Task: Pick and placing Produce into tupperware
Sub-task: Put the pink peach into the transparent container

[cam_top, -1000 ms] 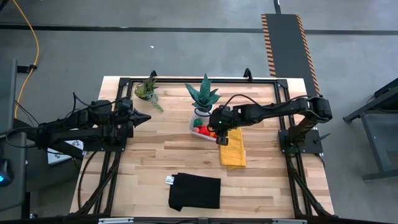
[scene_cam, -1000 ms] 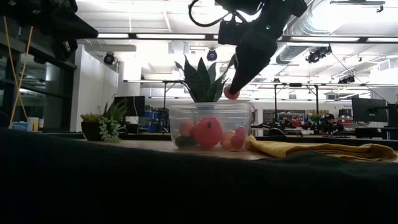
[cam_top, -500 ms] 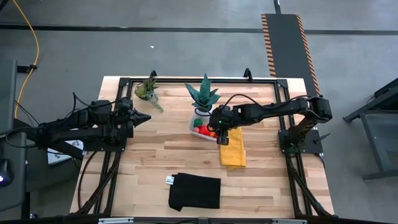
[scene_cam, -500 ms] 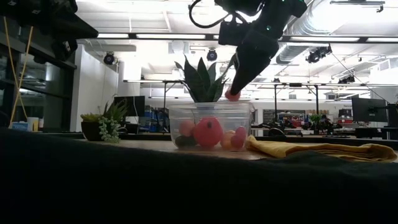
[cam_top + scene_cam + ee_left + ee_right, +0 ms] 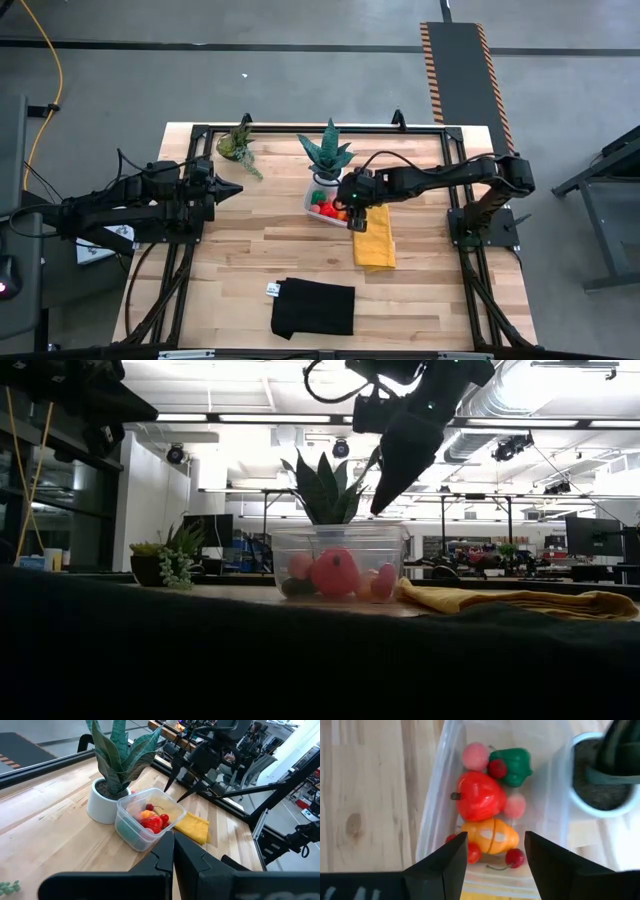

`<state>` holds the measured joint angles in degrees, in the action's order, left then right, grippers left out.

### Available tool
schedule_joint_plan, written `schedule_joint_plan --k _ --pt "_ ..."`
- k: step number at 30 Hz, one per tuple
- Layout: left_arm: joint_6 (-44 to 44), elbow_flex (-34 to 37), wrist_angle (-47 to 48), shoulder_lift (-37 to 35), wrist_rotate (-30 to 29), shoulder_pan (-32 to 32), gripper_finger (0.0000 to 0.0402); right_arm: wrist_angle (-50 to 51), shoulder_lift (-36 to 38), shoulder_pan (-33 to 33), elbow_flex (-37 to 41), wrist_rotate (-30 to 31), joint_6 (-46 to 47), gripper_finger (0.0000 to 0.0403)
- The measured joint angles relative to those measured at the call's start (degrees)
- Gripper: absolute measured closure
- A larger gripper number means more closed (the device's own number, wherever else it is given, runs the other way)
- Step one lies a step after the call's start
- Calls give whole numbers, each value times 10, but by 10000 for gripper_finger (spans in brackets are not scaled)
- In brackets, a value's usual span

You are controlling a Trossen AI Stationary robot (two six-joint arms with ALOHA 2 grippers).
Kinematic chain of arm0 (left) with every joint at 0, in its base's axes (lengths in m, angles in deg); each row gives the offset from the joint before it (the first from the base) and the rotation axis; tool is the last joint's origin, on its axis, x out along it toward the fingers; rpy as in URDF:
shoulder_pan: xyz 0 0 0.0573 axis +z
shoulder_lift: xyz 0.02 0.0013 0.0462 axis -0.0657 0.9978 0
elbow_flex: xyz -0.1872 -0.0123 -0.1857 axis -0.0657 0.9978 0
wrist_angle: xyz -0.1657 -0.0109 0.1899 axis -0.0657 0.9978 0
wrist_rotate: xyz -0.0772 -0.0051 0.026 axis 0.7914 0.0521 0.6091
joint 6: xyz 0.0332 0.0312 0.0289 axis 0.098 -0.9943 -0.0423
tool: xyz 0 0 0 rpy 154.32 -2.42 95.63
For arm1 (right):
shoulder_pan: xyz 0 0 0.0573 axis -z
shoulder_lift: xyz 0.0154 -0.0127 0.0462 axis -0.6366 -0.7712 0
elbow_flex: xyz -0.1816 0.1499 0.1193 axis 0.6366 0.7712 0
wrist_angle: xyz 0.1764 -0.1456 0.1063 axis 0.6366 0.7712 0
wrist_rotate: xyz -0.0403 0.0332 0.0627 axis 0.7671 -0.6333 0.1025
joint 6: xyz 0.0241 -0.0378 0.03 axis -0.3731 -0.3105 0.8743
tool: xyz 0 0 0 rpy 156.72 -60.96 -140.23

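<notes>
The tupperware (image 5: 322,207) is a clear box on the table beside a white plant pot. It holds the produce (image 5: 477,795): a big red piece, an orange one (image 5: 490,836), a green one (image 5: 512,760), pink ones and small red cherries (image 5: 514,857). My right gripper (image 5: 495,840) hangs open just above the box, fingers pointing down, holding nothing; the low view shows its tip (image 5: 378,510) over the rim. My left gripper (image 5: 173,842) is shut and waits over the table's left part (image 5: 232,188).
A white pot with a spiky green plant (image 5: 327,160) stands at the box's far side. A yellow cloth (image 5: 374,240) lies right of the box, a black cloth (image 5: 314,306) near the table's near edge, and a small plant (image 5: 238,145) at the far left.
The small reddish piece that sat at my right gripper's fingertips above the box is gone from there: the gripper has let it go over the tupperware. The gripper itself has stayed almost in place above the rim.
</notes>
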<state>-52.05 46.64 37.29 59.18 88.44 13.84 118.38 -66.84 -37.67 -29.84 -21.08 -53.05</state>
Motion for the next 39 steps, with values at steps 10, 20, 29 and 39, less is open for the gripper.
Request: schedule_joint_plan --k 10,20,29,39 --pt "0 0 0 0 0 0 401 63 55 -4 -54 97 32 215" --pt "-1 0 0 0 0 0 401 211 155 3 -54 304 165 215" --pt "-3 0 0 0 -11 0 401 124 316 67 98 274 261 215" --pt "-3 0 0 0 -11 0 401 -193 554 191 372 -26 270 215"
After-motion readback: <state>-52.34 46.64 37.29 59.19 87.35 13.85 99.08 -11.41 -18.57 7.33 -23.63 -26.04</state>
